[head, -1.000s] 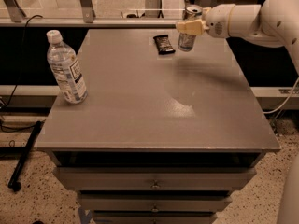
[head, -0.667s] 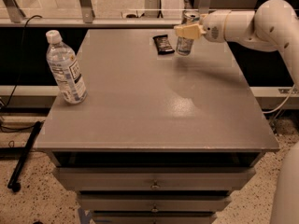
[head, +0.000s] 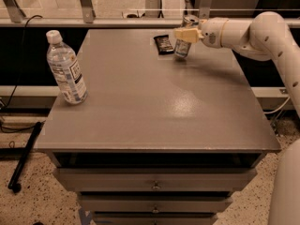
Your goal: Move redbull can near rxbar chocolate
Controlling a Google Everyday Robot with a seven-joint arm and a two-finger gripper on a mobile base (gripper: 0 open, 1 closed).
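Observation:
The redbull can [head: 183, 48] is slim, silver and blue, and stands at the far middle of the grey table [head: 154, 97], its base at or just above the surface. My gripper [head: 186, 33] reaches in from the right on a white arm and is opening around the can's upper part. The rxbar chocolate [head: 164, 44], a small flat dark bar, lies just left of the can, a short gap away.
A clear plastic water bottle [head: 66, 68] with a white cap stands near the table's left edge. Drawers [head: 154, 185] sit under the table front. A black cable and rod [head: 26, 153] lie on the floor at the left.
My gripper has carried the can a little left and down, closer to the dark bar. The bottle and bar have not moved.

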